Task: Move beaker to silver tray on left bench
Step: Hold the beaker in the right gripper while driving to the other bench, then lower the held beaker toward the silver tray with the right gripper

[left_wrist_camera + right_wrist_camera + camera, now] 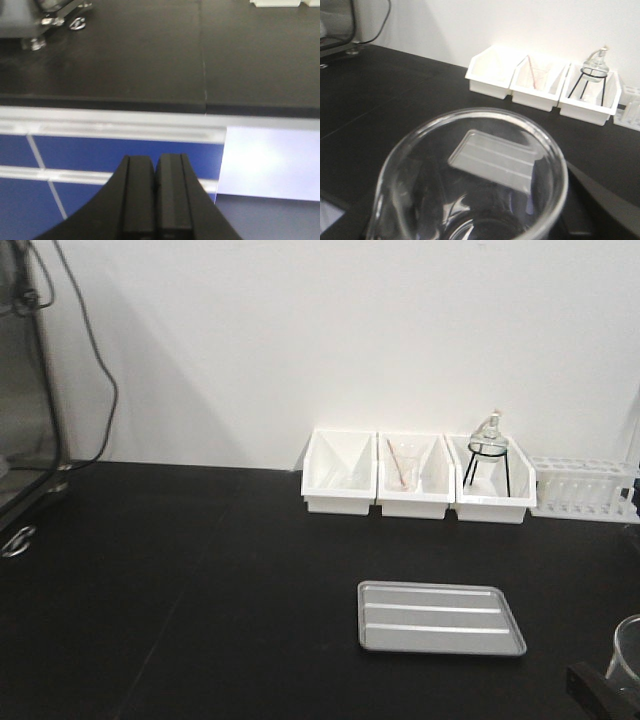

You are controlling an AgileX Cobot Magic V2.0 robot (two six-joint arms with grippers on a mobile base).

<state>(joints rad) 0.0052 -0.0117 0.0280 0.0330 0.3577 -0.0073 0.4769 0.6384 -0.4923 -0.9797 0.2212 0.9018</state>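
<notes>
So the right gripper (480, 225) has the beaker (470, 190) clamped. From the right wrist cam two black fingers show, pressed against the glass on the left and right sides, and the beaker's round rim fills most of that view. The front cam catches the same beaker down by the front edge of the left bench (200, 570), toward its right end, upright. It's apart from the silver tray (440, 618), sitting to the right of it and closer to the front edge.

The left gripper (155, 200) is fully closed, fingers flat against each other with nothing between them. It hangs out in front of the bench's front edge, over the blue cabinet doors (125, 152).

The tray lies flat on the black top, near the front edge and a bit right of centre. Along the back edge, against the wall, sit three white bins (340, 475) side by side. The middle one has a conical glass (404, 465) with a red rod in it, and the right one has a round flask (489, 440) on a black stand. A test tube rack (585, 488) is just right of them. At the left end there's a grey machine (25, 390) with a cable hanging.
</notes>
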